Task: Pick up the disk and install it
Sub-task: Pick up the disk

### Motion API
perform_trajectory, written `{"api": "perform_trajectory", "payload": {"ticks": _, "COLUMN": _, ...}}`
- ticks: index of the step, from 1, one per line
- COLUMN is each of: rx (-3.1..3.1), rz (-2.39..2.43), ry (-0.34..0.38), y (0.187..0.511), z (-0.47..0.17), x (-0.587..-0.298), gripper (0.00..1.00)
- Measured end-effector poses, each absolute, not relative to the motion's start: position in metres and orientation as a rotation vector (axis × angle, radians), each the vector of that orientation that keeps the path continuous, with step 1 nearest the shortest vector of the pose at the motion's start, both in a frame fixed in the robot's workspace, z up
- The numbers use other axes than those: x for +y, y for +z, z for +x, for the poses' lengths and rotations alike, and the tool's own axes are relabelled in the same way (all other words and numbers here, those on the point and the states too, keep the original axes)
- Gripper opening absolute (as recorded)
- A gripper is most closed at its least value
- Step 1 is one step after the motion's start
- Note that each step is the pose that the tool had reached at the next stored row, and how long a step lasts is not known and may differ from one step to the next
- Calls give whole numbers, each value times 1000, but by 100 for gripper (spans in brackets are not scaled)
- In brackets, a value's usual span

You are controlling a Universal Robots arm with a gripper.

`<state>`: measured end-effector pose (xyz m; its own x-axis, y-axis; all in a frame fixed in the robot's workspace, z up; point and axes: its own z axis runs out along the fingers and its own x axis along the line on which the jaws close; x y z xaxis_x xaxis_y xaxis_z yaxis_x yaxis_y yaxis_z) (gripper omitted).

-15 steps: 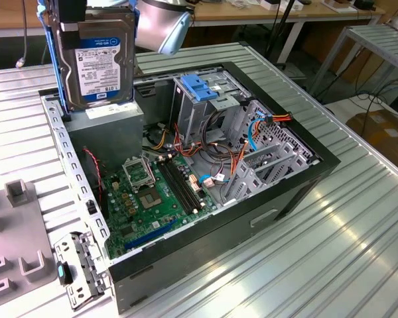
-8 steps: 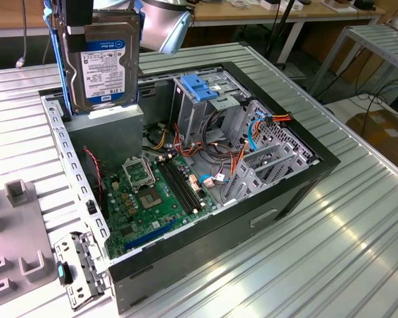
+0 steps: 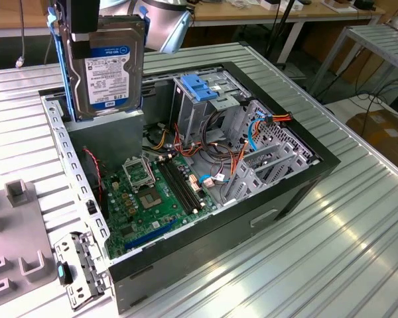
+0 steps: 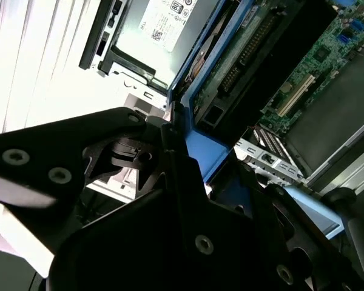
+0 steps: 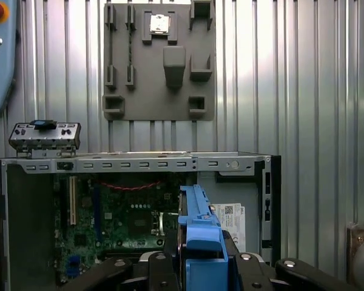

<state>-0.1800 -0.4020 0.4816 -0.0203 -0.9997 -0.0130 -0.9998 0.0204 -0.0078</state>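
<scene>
The jaws are clamped on the upper end of the disk (image 3: 109,66), and the gripper (image 5: 201,267) carries it clear of everything. In both wrist views one of its blue rails (image 5: 200,227) runs out from between the fingers (image 5: 250,267). In the exterior view the disk hangs upright, label facing the camera, at about ten o'clock from the middle of the open computer case (image 3: 298,179), above the grey metal box (image 3: 106,136) in that corner. The motherboard (image 3: 146,199) lies on the case floor at about seven o'clock. The drive cage (image 3: 205,116), with a blue latch (image 3: 198,86) on it, stands near one o'clock. The case rests on a ribbed metal table (image 3: 331,252).
</scene>
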Motion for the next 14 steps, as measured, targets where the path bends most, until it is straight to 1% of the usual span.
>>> {"api": "perform_trajectory", "payload": {"ticks": 9, "rx": 2234, "rz": -2189, "ry": 3, "y": 480, "z": -142, "x": -402, "gripper": 37}}
{"api": "perform_trajectory", "payload": {"ticks": 14, "rx": 2234, "rz": -2189, "ry": 3, "y": 480, "z": -139, "x": -402, "gripper": 37}}
